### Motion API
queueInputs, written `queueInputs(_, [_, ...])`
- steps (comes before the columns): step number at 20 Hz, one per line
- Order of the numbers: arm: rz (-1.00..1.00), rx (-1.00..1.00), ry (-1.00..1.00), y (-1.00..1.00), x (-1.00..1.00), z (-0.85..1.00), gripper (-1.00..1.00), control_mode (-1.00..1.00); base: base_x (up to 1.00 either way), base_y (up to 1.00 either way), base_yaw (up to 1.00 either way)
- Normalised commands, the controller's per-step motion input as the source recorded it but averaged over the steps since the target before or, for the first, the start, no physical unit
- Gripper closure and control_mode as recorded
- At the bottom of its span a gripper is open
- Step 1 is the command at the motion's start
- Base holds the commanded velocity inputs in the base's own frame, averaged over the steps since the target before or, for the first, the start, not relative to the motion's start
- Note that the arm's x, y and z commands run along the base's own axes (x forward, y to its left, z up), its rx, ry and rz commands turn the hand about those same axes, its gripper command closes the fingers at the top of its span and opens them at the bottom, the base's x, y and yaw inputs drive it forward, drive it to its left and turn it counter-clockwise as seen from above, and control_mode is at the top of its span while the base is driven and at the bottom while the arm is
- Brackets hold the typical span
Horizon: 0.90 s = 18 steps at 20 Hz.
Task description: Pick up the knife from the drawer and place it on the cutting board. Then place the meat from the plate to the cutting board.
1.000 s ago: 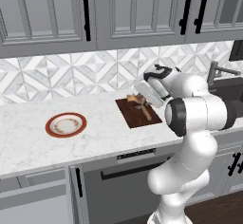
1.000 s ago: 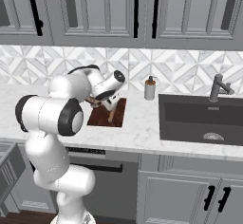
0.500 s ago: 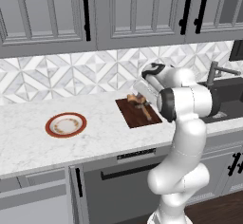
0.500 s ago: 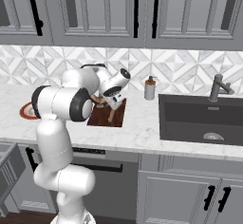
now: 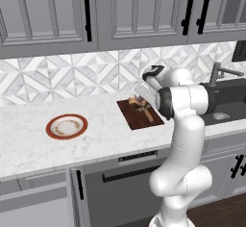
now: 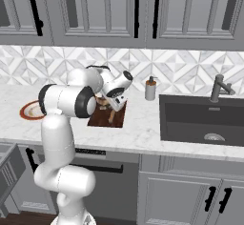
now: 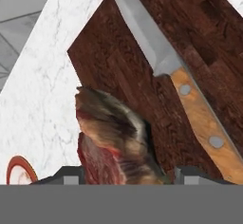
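Observation:
The dark reddish-brown cutting board (image 5: 137,119) (image 6: 102,119) (image 7: 118,52) lies on the counter in front of the arm. The knife (image 7: 163,61) (image 6: 112,116) rests flat on it, silver blade and light wooden handle. My gripper (image 7: 126,173) (image 5: 142,96) (image 6: 107,103) hovers low over the board's back part, shut on the meat (image 7: 116,137) (image 5: 138,104), a lumpy brown and red chunk sitting between the two fingertips. The white plate with an orange-red rim (image 5: 67,126) (image 6: 29,110) (image 7: 16,171) sits further left on the counter with no meat on it.
A soap dispenser (image 6: 150,89) stands right of the board. Beyond it are the dark sink (image 6: 205,119) and the faucet (image 6: 218,88) (image 5: 218,74). The grey drawer (image 6: 8,169) sticks out below the counter at the left. Wall cabinets hang overhead.
The arm's elbow has swung from low and right to more upright. The hand has stayed over the cutting board with the meat in it. Knife and plate have not moved.

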Motion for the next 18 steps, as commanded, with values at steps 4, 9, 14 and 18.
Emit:
queueInputs(4, [0.00,-0.04,0.00,0.05,0.07,-0.16,1.00,-1.00,0.00,0.00,0.00])
queueInputs(9, [0.00,-0.05,0.00,0.08,0.07,-0.18,1.00,-1.00,0.00,0.00,0.00])
queueInputs(14, [0.00,-0.04,0.00,0.06,0.01,-0.13,-1.00,-1.00,0.00,0.00,0.00])
queueInputs(18, [0.00,-0.01,0.00,0.00,0.00,0.00,-1.00,-1.00,0.00,0.00,0.00])
